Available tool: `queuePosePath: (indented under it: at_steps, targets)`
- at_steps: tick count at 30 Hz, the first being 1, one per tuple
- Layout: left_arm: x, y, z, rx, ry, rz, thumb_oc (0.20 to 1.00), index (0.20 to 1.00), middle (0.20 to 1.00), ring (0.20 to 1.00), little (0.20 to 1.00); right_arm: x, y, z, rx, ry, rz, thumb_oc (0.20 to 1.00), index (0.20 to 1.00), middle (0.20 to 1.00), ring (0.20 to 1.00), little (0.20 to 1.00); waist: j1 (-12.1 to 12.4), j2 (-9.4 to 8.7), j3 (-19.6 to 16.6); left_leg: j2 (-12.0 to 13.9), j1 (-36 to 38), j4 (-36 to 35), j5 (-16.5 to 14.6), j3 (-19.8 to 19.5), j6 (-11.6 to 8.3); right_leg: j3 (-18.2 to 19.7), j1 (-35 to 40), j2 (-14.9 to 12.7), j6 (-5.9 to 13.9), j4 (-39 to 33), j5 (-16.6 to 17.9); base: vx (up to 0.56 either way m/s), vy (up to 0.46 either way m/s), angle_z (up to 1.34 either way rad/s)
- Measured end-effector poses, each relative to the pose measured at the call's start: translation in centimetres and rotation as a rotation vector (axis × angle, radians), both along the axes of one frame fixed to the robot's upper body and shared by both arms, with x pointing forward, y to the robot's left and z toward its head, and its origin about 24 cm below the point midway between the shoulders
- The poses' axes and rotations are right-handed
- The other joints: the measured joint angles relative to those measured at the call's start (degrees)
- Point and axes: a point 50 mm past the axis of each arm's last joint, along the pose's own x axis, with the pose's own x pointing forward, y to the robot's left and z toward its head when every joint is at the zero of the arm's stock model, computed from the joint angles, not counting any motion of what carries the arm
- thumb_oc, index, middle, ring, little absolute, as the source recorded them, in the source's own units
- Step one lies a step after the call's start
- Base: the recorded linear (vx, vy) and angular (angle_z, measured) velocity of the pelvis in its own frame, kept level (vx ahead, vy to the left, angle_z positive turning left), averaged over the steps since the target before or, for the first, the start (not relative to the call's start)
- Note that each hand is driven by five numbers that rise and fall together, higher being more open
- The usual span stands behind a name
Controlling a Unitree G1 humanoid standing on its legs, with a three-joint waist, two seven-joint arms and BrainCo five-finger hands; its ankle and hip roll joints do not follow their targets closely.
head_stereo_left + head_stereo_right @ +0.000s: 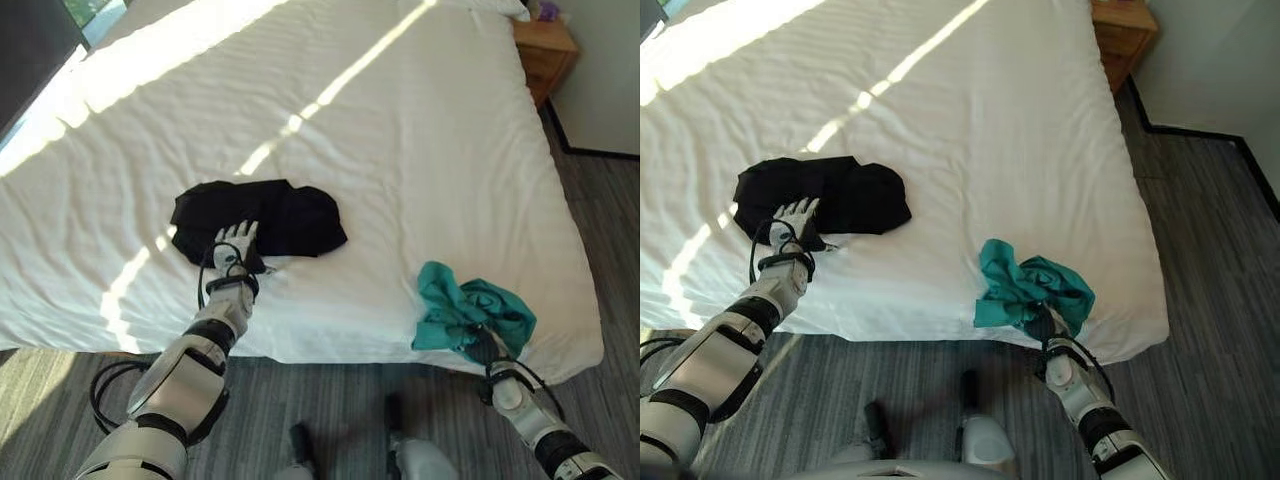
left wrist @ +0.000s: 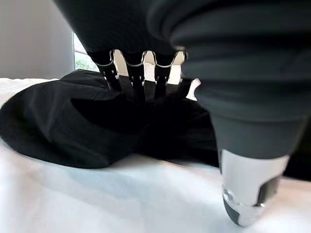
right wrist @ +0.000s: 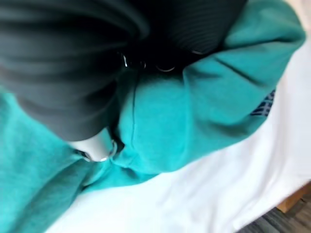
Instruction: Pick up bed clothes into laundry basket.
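Two garments on the white bed [image 1: 420, 120], both toward its near edge: a black garment [image 1: 280, 215] left of the middle, a teal garment [image 1: 465, 310] by the near right corner, partly draped over the edge. Left hand [image 1: 236, 245] laid on the near side of the black cloth, fingers [image 2: 131, 80] stretched forward onto it and not curled, thumb apart and resting on the sheet, so nothing gripped there yet. Right hand [image 1: 1042, 325] buried in the teal folds at the bed's edge; in the right wrist view cloth bunched around the fingers, probably a hold, but impossible to tell for certain since the fingertips are swallowed by fabric. Risks from here: a shallow pinch on the black cloth catching only the top layer, leaving the rest trailing or sliding back; the teal piece, already hanging over the edge, slipping to the floor if the hold is loose or the pull is sideways. No laundry basket to be made out, so drop-off spot unknown.
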Motion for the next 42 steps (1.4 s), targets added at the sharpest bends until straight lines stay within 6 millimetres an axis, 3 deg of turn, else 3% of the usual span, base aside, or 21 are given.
queuePosePath:
  at_steps: [3,4,6,10,11,12,18,25,28,29,31,32,34,37,40,41,42]
  targets:
    - [1.5,0.1,4.6,0.040,-0.112,-0.007,1.000,1.000,1.000,1.000,1.000,-3.5,-1.0,-2.9,-0.046,0.214,-0.023,0.200,0.200,0.200,0.200,0.200,-0.3,-0.49,3.9,-0.3,-2.0,0.2,0.3,0.0,0.16,-0.1,-1.9,-0.3,0.03,0.0,0.6,-0.05,-0.002,0.00]
    - [1.7,0.5,6.1,0.054,-0.147,0.002,1.000,1.000,1.000,1.000,1.000,-5.6,-1.4,-4.2,-0.065,0.310,-0.029,0.200,0.200,0.200,0.200,0.200,-0.6,-0.26,5.9,-0.4,-2.0,0.2,0.3,0.1,0.20,-0.1,-2.0,-0.4,-0.02,0.0,0.7,-0.05,0.013,-0.02]
    - [2.0,1.1,8.5,0.095,-0.197,0.009,1.000,1.000,1.000,1.000,1.000,-7.8,-1.8,-5.3,-0.068,0.387,-0.041,0.200,0.200,0.200,0.200,0.200,-1.6,-0.19,8.4,-0.4,-2.6,0.1,0.3,0.0,0.17,-0.5,-2.5,-0.4,-0.02,0.0,0.7,-0.07,0.028,0.00]
    - [2.1,1.6,10.8,0.117,-0.249,0.018,1.000,1.000,1.000,1.000,1.000,-8.3,-2.0,-5.4,-0.049,0.399,-0.068,0.200,0.200,0.200,0.200,0.200,-2.5,-0.22,10.4,-0.4,-4.1,-0.1,0.3,0.1,0.21,-0.5,-4.1,-0.5,-0.14,0.0,0.9,-0.05,0.037,0.01]
    - [2.2,1.5,11.3,0.125,-0.262,0.015,0.909,0.909,0.909,0.909,0.909,-8.0,-1.9,-5.3,-0.040,0.385,-0.071,0.200,0.200,0.200,0.200,0.200,-2.5,-0.22,10.5,-0.4,-4.9,-0.1,0.4,0.1,0.08,-0.5,-4.9,-0.5,-0.15,0.0,1.0,-0.02,0.027,0.06]
    - [2.3,1.3,12.0,0.132,-0.279,0.007,0.200,0.200,0.200,0.200,0.200,-7.5,-1.8,-5.1,-0.031,0.368,-0.071,0.200,0.200,0.200,0.200,0.200,-2.4,-0.30,10.9,-0.4,-5.7,-0.1,0.7,0.1,0.11,-0.6,-5.6,-0.6,-0.04,0.0,1.1,-0.03,0.020,0.08]
    - [2.5,0.8,13.8,0.150,-0.336,-0.007,0.200,0.200,0.200,0.200,0.200,-4.6,-2.1,-3.6,0.002,0.282,-0.095,0.200,0.200,0.200,0.200,0.200,-2.4,-0.41,11.9,-0.2,-8.0,0.0,1.7,1.5,0.42,-0.9,-7.8,-1.0,0.73,-0.2,1.2,-0.01,0.015,0.07]
    - [2.9,-2.0,16.3,0.082,-0.425,-0.102,0.200,0.200,0.200,0.200,0.200,-4.4,-2.8,-3.3,0.000,0.276,-0.108,0.200,0.200,0.200,0.200,0.200,-2.6,-0.04,13.8,-0.9,-6.1,0.2,2.6,2.3,0.83,-1.5,-5.6,-1.9,0.28,0.0,2.3,0.06,0.037,0.06]
    - [2.2,-7.6,19.0,-0.015,-0.548,-0.337,0.200,0.200,0.200,0.200,0.200,-4.5,-3.2,-3.4,0.029,0.293,-0.141,0.200,0.200,0.200,0.200,0.200,-2.3,0.52,14.4,-1.5,-3.2,0.2,2.3,1.5,1.19,-2.9,-2.0,-2.6,0.27,0.0,2.3,0.13,0.026,0.18]
    - [2.0,-8.5,19.4,-0.033,-0.563,-0.373,0.200,0.200,0.200,0.200,0.200,-4.5,-3.2,-3.3,0.034,0.294,-0.141,0.200,0.200,0.200,0.200,0.200,-2.2,0.54,14.4,-1.6,-2.2,0.2,2.1,1.5,1.47,-3.1,-1.0,-2.6,0.29,0.1,2.3,0.16,0.027,0.06]
    - [0.7,-12.6,21.1,-0.185,-0.627,-0.566,0.200,0.200,0.200,0.200,0.200,-4.5,-3.4,-3.3,0.049,0.304,-0.154,0.200,0.200,0.200,0.200,0.200,-2.0,1.33,14.0,-1.8,1.7,0.2,0.9,1.4,1.37,-3.8,3.0,-3.0,0.79,0.0,1.7,0.13,0.027,0.04]
    - [0.4,-13.3,21.5,-0.224,-0.639,-0.605,0.200,0.200,0.200,0.200,0.200,-4.6,-3.6,-3.3,0.053,0.307,-0.165,0.200,0.200,0.200,0.200,0.200,-2.0,1.60,13.7,-1.9,2.2,0.1,0.6,1.4,1.40,-3.8,3.7,-3.2,1.00,0.0,1.4,0.08,0.015,0.06]
    - [-1.8,-16.8,23.1,-0.404,-0.696,-0.793,0.200,0.200,0.200,0.200,0.200,-5.2,-4.4,-3.5,0.066,0.332,-0.210,0.200,0.200,0.200,0.200,0.200,-1.8,3.53,11.8,-2.5,3.2,-0.1,-0.1,1.0,1.46,-4.0,4.8,-3.7,1.26,0.0,0.6,0.02,0.023,0.05]
    - [-4.6,-19.7,23.9,-0.502,-0.736,-1.005,0.200,0.200,0.200,0.200,0.200,-6.0,-4.8,-3.9,0.061,0.380,-0.229,0.200,0.200,0.200,0.200,0.200,-1.3,5.30,9.4,-2.6,5.5,0.3,-0.5,1.8,1.71,-3.9,6.4,-3.2,1.31,0.1,0.7,-0.06,0.025,-0.19]
    - [-7.0,-21.7,24.0,-0.590,-0.727,-1.170,0.200,0.200,0.200,0.200,0.200,-6.2,-4.5,-4.2,0.075,0.400,-0.222,0.200,0.200,0.200,0.200,0.200,0.2,5.54,8.2,-1.0,9.4,0.2,-1.5,6.0,1.57,-9.3,6.6,-1.4,0.66,2.6,1.9,-0.08,0.034,-0.67]
    - [-7.3,-22.1,23.7,-0.605,-0.696,-1.206,0.200,0.200,0.200,0.200,0.200,-6.2,-4.6,-4.2,0.076,0.402,-0.228,0.200,0.200,0.200,0.200,0.200,0.9,5.30,6.7,0.0,10.6,-0.1,-2.4,7.9,1.68,-12.2,6.6,-1.6,1.93,2.4,1.2,-0.18,0.104,-0.73]
    - [-7.5,-22.3,23.5,-0.614,-0.685,-1.218,0.200,0.200,0.200,0.200,0.200,-6.1,-4.7,-4.1,0.079,0.398,-0.239,0.200,0.200,0.200,0.200,0.200,1.0,5.21,5.4,0.5,11.1,0.2,-2.3,9.3,1.97,-17.7,6.9,-2.4,0.61,3.3,-4.1,-0.17,0.092,-0.59]
